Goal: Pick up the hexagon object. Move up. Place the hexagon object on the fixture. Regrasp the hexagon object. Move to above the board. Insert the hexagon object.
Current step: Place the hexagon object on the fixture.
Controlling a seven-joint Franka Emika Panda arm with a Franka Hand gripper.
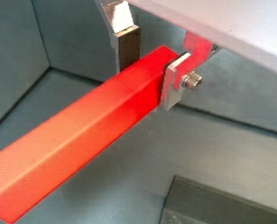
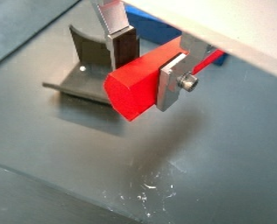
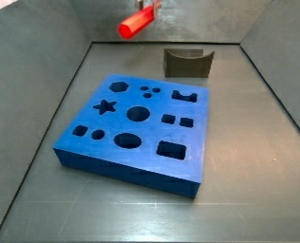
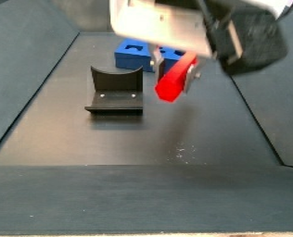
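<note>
The hexagon object (image 1: pixel 88 131) is off the surface (image 3: pixel 248 142), its long axis lying roughly level, one end clamped and the free end sticking out sideways from the hand (image 1: pixel 152 66). In a side view it hangs above and beside the fixture (image 4: pixel 114 91), apart from it, with the board (image 4: pixel 143 57) farther behind. In a side view the board (image 3: pixel 134 128) lies flat, well below the bar. The hand's fingers (image 2: pixel 170 80) are clenched on the bar's flat sides.
</note>
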